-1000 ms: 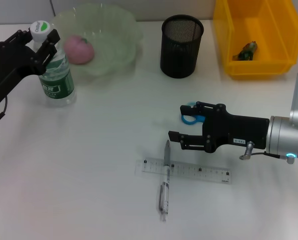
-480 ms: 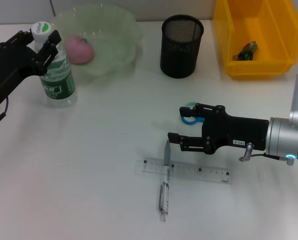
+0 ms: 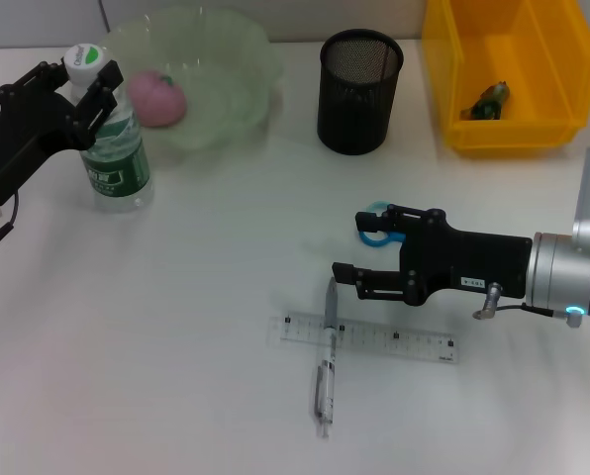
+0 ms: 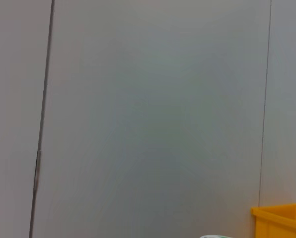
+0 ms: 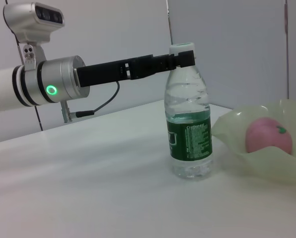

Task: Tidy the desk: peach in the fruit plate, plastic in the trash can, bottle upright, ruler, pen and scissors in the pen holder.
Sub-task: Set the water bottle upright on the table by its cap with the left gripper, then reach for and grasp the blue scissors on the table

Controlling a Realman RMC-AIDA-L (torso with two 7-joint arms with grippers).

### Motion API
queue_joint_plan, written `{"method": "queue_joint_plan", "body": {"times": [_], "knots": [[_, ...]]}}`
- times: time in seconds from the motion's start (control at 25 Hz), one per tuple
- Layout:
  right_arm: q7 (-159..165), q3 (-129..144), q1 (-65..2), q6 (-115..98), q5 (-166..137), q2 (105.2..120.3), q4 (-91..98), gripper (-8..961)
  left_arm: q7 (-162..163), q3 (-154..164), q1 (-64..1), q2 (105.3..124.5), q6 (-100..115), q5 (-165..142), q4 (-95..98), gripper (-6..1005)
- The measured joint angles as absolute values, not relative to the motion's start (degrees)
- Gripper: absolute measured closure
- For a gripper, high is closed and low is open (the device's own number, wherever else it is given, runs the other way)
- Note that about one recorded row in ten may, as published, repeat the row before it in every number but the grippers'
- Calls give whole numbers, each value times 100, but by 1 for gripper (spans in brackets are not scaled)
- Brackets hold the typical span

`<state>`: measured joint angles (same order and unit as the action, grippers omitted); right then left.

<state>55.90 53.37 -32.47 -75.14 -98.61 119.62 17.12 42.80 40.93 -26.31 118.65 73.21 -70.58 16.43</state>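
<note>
The left end effector (image 3: 74,84) stood clamped on the neck of the upright bottle (image 3: 110,148), at ten o'clock on the table (image 3: 196,297), beside the plate (image 3: 221,94) holding the peach (image 3: 156,98). The right end effector (image 3: 359,280), fingers apart, hovered beside the pen (image 3: 326,361) crossing the ruler (image 3: 394,340).

White worktop (image 3: 196,297), plain & matte, even light w/ soft shadows; pale grey panelled wall (image 4: 153,114) behind at 12 o'clock, thin vertical seams betw. panels.
</note>
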Motion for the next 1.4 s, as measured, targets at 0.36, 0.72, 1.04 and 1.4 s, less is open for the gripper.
{"method": "queue_joint_plan", "body": {"times": [0.36, 0.72, 1.04, 1.4], "knots": [[5599, 5342, -3255, -7514, -9861, 11962, 1712, 181, 4284, 4095, -2637, 11865, 7320, -7058, 1643, 550], [5599, 5330, -3261, -7514, -9861, 11962, 1705, 181, 4285, 4060, -2638, 11864, 7312, -7053, 1645, 431], [5602, 5318, -3260, -7515, -9861, 11962, 1705, 182, 4325, 4056, -2636, 11865, 7355, -7054, 1657, 273], [5606, 5299, -3244, -7507, -9843, 11962, 1705, 182, 5112, 4050, -2644, 11826, 7852, -6698, 2063, 225]]}}
